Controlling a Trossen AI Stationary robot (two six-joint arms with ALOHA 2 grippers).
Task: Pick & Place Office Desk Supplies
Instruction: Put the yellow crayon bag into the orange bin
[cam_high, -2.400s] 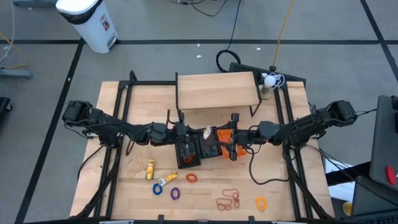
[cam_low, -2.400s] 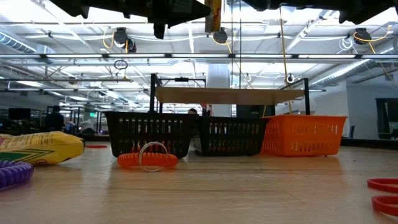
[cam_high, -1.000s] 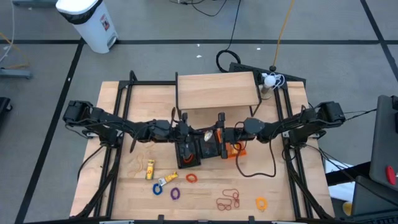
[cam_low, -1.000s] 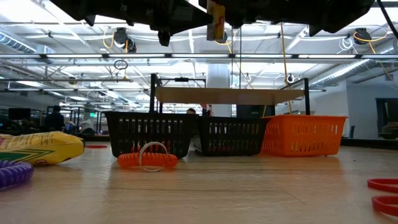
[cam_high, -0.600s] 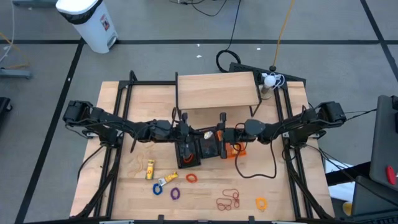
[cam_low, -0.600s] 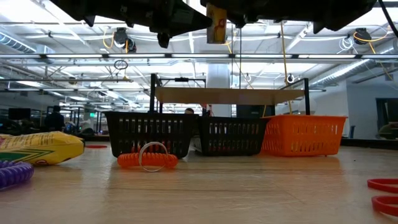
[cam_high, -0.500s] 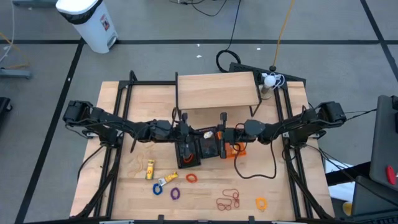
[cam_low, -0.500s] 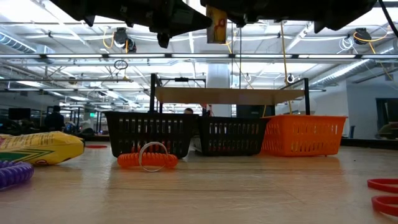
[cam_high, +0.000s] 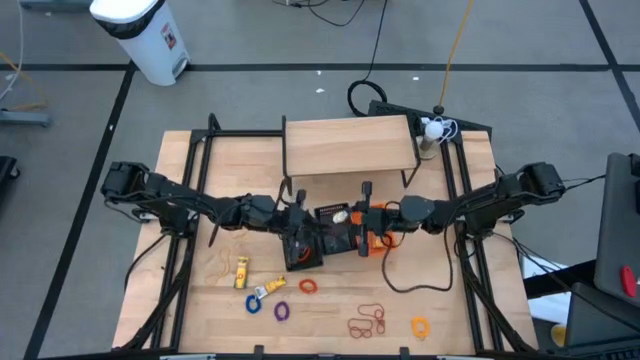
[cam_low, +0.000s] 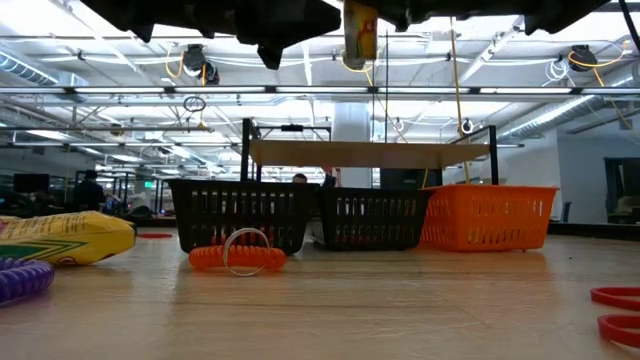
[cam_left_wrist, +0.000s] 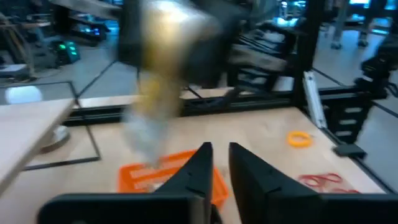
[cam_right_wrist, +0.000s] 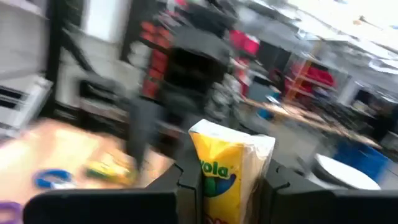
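Crayon packet (cam_right_wrist: 229, 169), small, light and soft-sided, is being pinched across its flat faces by the right gripper (cam_high: 352, 216), held above the baskets. Left gripper (cam_left_wrist: 216, 163) is hovering beside it, fingers nearly closed and empty. Black baskets (cam_low: 240, 214) and orange basket (cam_low: 487, 217) are partly showing their contents.

Looks like an industrial lab or workshop: exposed ceiling pipes (cam_low: 300, 90) and strip lights, grey floor marked with black tape lines (cam_high: 300, 67), distant workbenches, aluminium-framed wooden table (cam_high: 455, 300).
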